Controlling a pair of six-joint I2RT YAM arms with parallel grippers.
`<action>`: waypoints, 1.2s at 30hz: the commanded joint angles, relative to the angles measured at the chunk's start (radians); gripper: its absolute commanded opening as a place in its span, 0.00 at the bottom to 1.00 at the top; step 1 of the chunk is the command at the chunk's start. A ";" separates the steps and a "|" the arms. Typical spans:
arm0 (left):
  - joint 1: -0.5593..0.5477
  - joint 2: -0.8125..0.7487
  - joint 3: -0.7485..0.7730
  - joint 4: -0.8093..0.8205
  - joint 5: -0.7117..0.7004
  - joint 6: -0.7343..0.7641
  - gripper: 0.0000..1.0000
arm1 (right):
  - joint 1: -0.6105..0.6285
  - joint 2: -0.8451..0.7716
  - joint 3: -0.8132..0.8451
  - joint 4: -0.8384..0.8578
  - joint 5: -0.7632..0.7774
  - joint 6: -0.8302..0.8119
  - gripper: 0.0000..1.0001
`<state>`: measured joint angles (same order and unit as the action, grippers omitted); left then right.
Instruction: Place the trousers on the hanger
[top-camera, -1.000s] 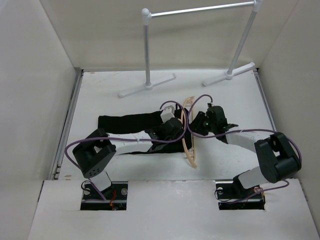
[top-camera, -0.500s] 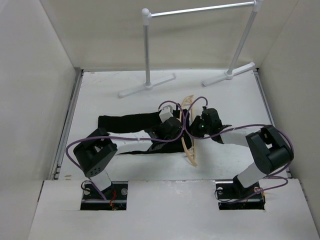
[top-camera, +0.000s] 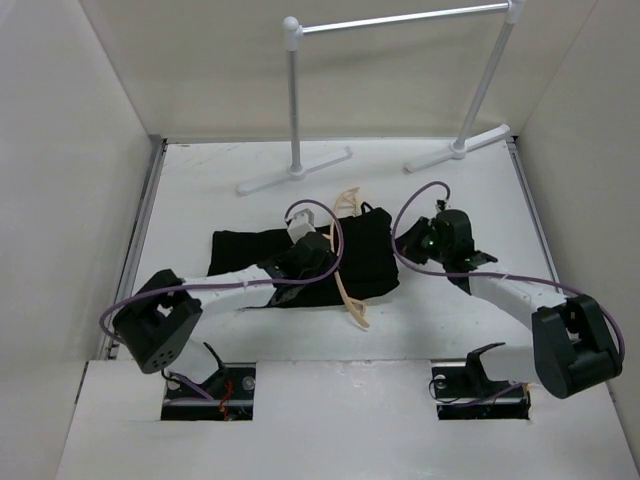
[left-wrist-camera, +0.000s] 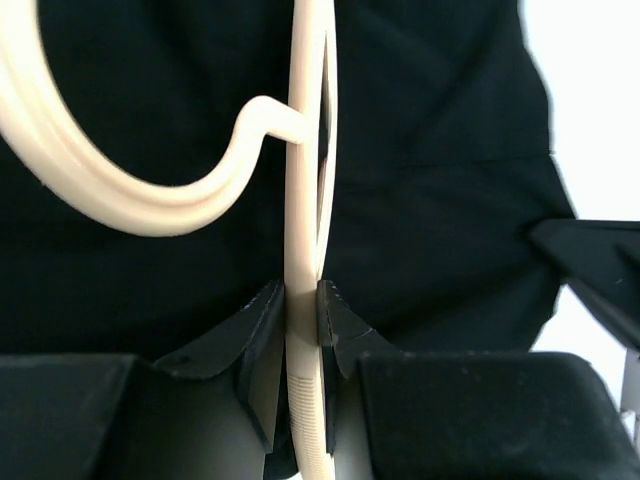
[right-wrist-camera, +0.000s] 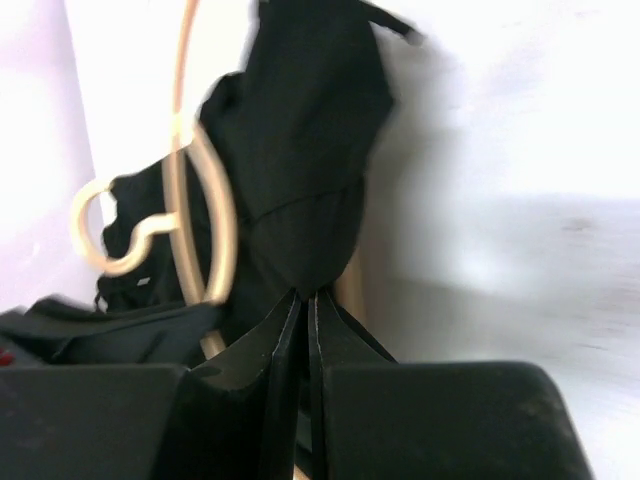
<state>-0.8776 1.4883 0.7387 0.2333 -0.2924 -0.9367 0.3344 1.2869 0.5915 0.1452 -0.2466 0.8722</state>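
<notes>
Left gripper (left-wrist-camera: 303, 300) clamps hanger (left-wrist-camera: 120, 205) over trousers (left-wrist-camera: 430, 150)

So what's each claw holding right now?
Left gripper: closed on the hanger.
Right gripper: closed, apparently pinching the trousers.

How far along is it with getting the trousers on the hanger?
Done: the left gripper clamps the hanger. In hand: the right gripper seems to pinch the trousers, which lie across the hanger on the table. Left: pulling them further through the hanger, apparently.
</notes>
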 joint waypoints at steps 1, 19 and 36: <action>0.029 -0.103 -0.051 -0.067 -0.027 0.048 0.00 | -0.062 -0.020 -0.025 -0.013 -0.005 0.002 0.10; 0.035 -0.335 -0.059 -0.333 -0.143 0.214 0.00 | -0.142 0.049 -0.094 0.011 0.026 0.002 0.11; -0.096 -0.408 0.108 -0.397 -0.260 0.240 0.00 | -0.099 0.086 -0.104 0.010 0.053 0.022 0.23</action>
<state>-0.9497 1.1259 0.7605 -0.2016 -0.5083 -0.7113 0.2218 1.3773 0.4957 0.1196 -0.2245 0.8902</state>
